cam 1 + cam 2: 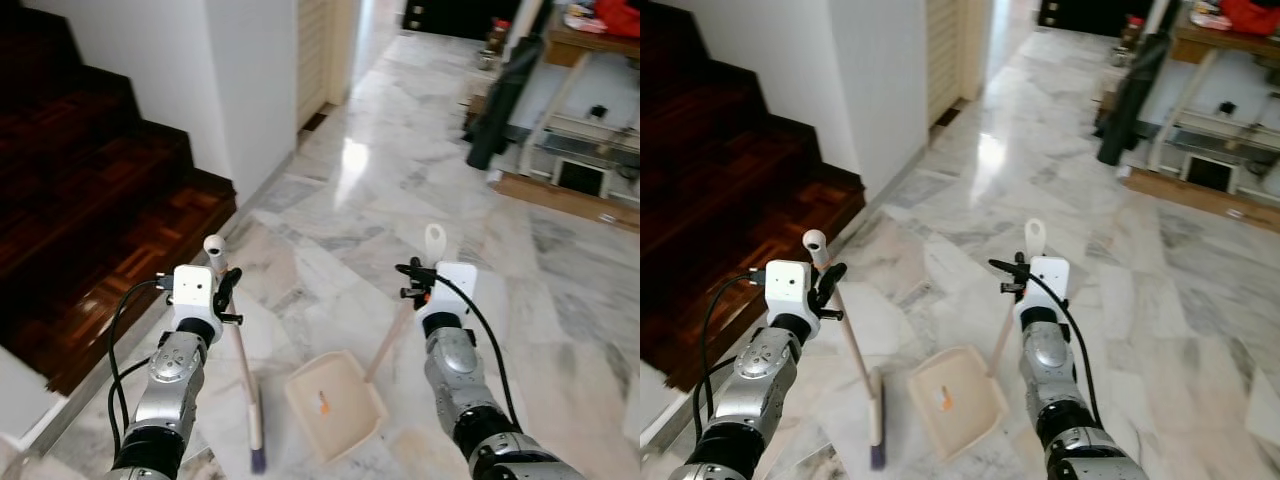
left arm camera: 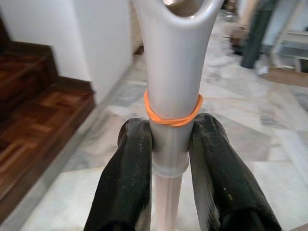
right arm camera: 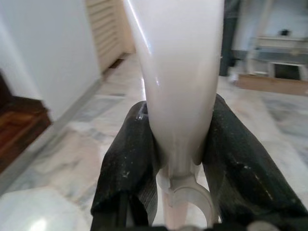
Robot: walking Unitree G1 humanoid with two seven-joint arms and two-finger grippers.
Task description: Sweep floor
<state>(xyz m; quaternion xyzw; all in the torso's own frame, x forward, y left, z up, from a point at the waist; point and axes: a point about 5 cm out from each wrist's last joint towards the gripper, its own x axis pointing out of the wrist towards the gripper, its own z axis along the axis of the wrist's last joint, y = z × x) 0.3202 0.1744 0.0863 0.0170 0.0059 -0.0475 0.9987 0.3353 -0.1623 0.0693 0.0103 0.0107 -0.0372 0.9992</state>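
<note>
The left gripper (image 2: 168, 144) is clamping the broom handle (image 1: 241, 350) near its top while the right gripper (image 3: 180, 139) is pinching the dustpan handle (image 1: 392, 335), the dustpan (image 1: 335, 405) resting on open marble floor (image 1: 400, 180), dark wooden stairs (image 1: 90, 200) bordering the left

Pale grey-veined marble floor (image 1: 420, 200) runs from my feet up toward twelve o'clock, where a bright patch of light (image 1: 353, 157) glares off the tiles. At nine o'clock dark parquet stairs (image 1: 90, 230) climb away, edged by a white wall (image 1: 250, 80). Past it, near twelve, a louvred cream door (image 1: 312, 50). At two o'clock stands a wooden table (image 1: 590, 60) with a dark green roll leaning beside it
</note>
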